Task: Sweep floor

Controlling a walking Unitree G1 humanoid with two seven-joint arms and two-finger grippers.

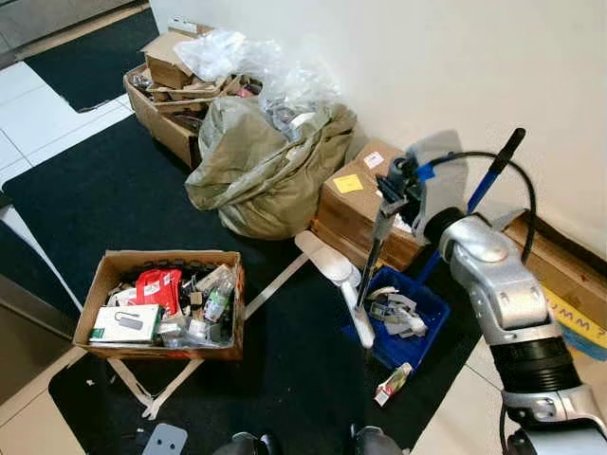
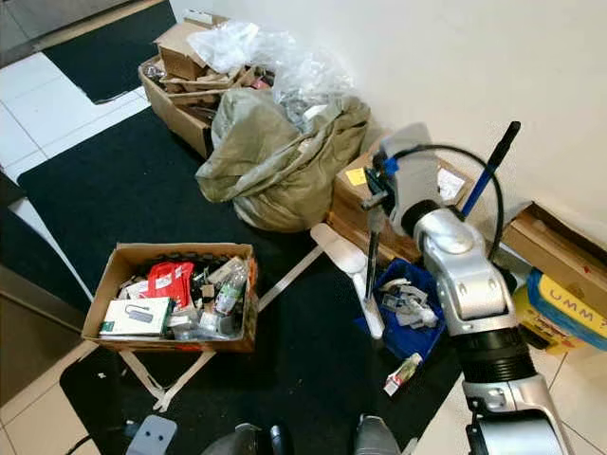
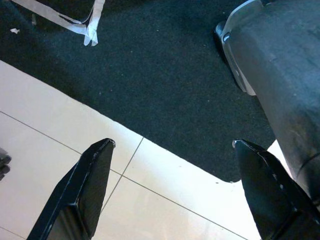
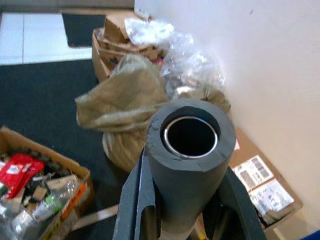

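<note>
Right gripper [image 1: 391, 192] clamped on broom handle [image 4: 190, 155], broom head [image 1: 329, 261] at blue dustpan [image 1: 406, 322], olive bag [image 1: 270, 166] at eleven o'clock, cardboard box of clutter [image 1: 166, 303] at nine o'clock, left gripper [image 3: 175, 195] spread apart above tile floor [image 3: 50, 145].

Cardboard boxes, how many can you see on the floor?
4, perhaps more hidden: an open box of clutter on the black mat, one box behind the bag, one beside it, one along the wall.
</note>
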